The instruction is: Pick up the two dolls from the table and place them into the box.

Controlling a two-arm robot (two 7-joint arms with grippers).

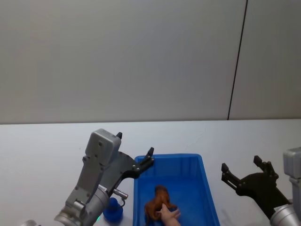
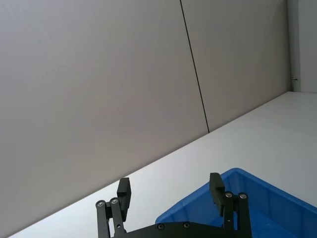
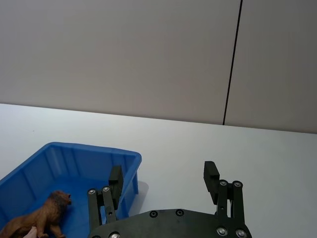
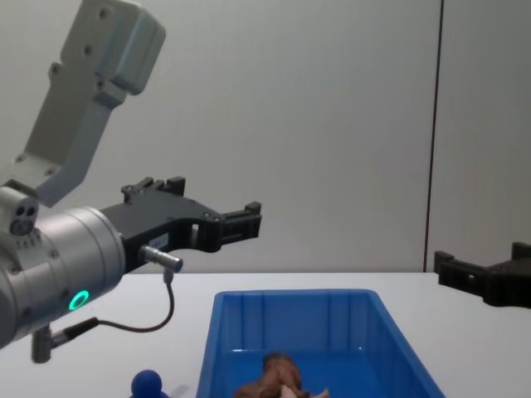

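While left pincer [image 1: 135, 143] gapes — doll [image 1: 157, 202] lies in box [image 1: 169, 157].

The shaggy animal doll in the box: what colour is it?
Reddish brown; the doll shows best in the right wrist view.

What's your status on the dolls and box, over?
Left end effector open, raised near far-left corner of box. Right end effector open, right of box. Brown doll and pale pink doll inside box; blue figure on table, left of it.
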